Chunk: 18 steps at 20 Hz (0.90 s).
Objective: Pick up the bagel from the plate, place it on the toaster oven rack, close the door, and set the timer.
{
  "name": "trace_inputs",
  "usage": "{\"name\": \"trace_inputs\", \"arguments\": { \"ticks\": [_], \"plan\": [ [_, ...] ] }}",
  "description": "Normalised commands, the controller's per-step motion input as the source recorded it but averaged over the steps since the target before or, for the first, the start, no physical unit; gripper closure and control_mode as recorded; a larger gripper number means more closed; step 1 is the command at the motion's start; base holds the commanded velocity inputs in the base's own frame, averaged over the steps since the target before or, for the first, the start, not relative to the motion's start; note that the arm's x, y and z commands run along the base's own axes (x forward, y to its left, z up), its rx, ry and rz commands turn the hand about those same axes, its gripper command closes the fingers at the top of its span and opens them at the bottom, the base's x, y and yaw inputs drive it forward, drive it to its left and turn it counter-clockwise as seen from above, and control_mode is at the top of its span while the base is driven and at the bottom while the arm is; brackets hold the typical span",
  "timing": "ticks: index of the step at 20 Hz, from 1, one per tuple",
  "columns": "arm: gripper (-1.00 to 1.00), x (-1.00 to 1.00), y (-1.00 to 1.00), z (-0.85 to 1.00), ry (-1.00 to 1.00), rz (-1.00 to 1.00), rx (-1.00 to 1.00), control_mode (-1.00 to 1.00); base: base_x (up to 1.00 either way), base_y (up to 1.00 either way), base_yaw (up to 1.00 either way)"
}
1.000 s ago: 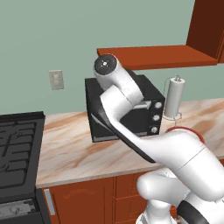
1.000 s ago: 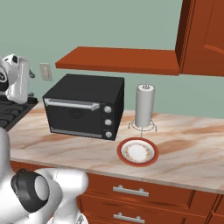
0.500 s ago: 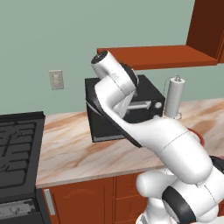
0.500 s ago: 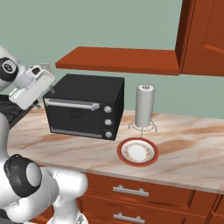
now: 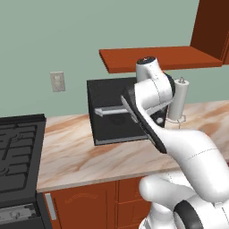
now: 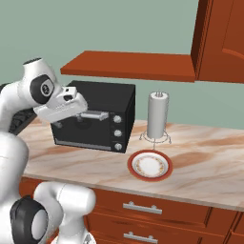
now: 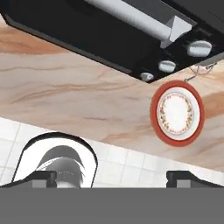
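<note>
Marble counter [image 6: 200, 157], plate [image 7: 176, 113] beyond open gripper [image 7: 111, 177], oven door [image 6: 78, 126] shut

Red-rimmed plate [image 6: 149, 166] on counter beside black oven's shut door [image 6: 82, 128].

The black boxy toaster oven [image 7: 109, 39] runs across the top, its long silver bar handle [image 7: 131, 19] and three silver knobs [image 7: 168, 66] showing. Just beside it on the marbled tan surface [image 7: 65, 92] lies the round red-rimmed, cream-centred plate [image 7: 177, 113]. The claw's [image 7: 111, 177] tips stand wide apart.
</note>
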Motion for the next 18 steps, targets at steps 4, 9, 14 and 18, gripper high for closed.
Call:
{"name": "trace_inputs", "arguments": {
  "ticks": [4, 9, 14, 18],
  "plan": [
    [-1.00, -0.35, -0.58, -0.40, -0.53, -0.32, 0.10, -1.00, 0.00, 0.00, 0.00],
    [-1.00, 0.17, -0.35, 0.00, -0.11, -0.16, 0.00, -1.00, 0.00, 0.00, 0.00],
    [-1.00, 0.48, -0.38, -0.10, 0.07, -0.01, 0.10, -1.00, 0.00, 0.00, 0.00],
    [-1.00, 0.51, -0.47, -0.29, 0.14, 0.00, 0.19, -1.00, 0.00, 0.00, 0.00]
  ]
}}
